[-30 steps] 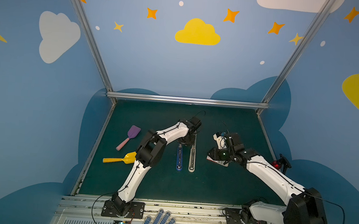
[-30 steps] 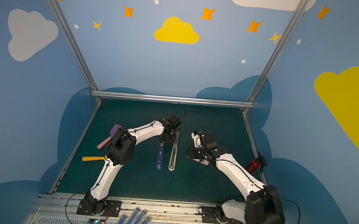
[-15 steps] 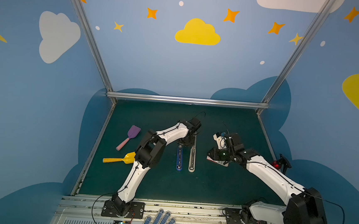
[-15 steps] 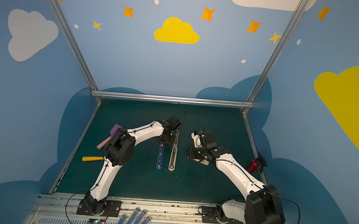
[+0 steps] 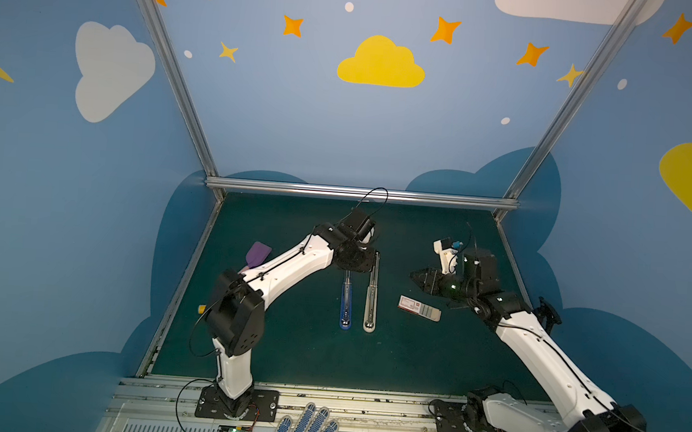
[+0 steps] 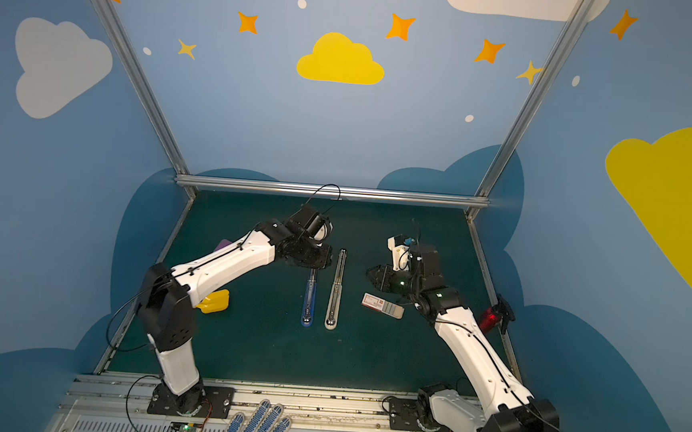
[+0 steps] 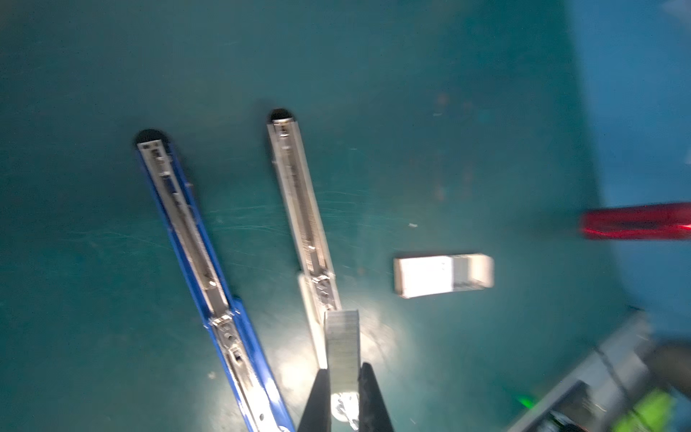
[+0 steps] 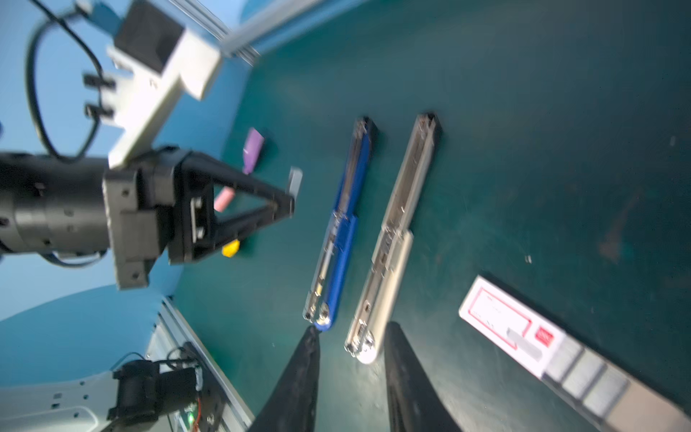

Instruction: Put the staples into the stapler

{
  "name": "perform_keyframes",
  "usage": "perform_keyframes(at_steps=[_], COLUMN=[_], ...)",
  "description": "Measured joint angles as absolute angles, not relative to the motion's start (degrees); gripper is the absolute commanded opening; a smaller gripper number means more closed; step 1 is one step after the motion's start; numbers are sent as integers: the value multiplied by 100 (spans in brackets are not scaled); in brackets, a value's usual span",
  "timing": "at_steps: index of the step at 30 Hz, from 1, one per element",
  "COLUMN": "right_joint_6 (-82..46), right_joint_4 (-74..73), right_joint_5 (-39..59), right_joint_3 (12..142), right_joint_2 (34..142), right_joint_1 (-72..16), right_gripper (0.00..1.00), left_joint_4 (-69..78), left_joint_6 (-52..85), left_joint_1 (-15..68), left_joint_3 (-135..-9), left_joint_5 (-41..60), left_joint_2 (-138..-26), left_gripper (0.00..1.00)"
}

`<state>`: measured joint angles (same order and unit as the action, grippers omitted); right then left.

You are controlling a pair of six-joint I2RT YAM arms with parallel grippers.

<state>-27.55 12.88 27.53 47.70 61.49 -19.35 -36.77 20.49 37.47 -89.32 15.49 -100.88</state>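
Observation:
Two staplers lie opened flat, side by side on the green mat: a blue stapler (image 5: 345,304) (image 7: 187,232) and a white stapler (image 5: 371,298) (image 7: 303,209). My left gripper (image 5: 364,264) (image 7: 344,368) hangs over their far ends, shut on a silver strip of staples (image 7: 342,344) (image 8: 295,181). The white staples box (image 5: 419,308) (image 8: 501,318) lies right of the white stapler, its tray (image 8: 590,377) slid partly out. My right gripper (image 5: 413,276) (image 8: 352,329) hovers just beyond the box, open, with nothing between its fingers.
A purple spatula (image 5: 258,254) and a yellow scoop (image 6: 213,301) lie at the left, partly behind the left arm. A red object (image 6: 489,319) sits at the mat's right edge. A blue-dotted glove (image 5: 306,431) lies on the front rail.
My right gripper has opened wider and drawn back from the box, which now lies uncovered on the mat. The left arm has moved clearly, its elbow swinging out to the left and its gripper lifting.

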Motion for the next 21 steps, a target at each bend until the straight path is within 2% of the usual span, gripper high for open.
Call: perform_keyframes(at_steps=[12,18,21], right_joint_6=[-4154,-4834,-5135], right_joint_4=[-1057,-2106,-2565], right_joint_5=[4460,5177,5437], right_joint_3=[4536,4477,4456], right_joint_2=[6071,6331,6427], right_joint_1=[-1649,-1660,-1695], right_gripper=[46,53,54], left_joint_4=[-1372,3,445], left_joint_6=[2722,3240,3441], left_joint_1=[3601,3603,3603], left_joint_3=[-7065,-6388,-6219], left_joint_5=[3664,4296,4442], left_joint_2=[-8357,-7745,-7627], left_gripper=[11,12,13])
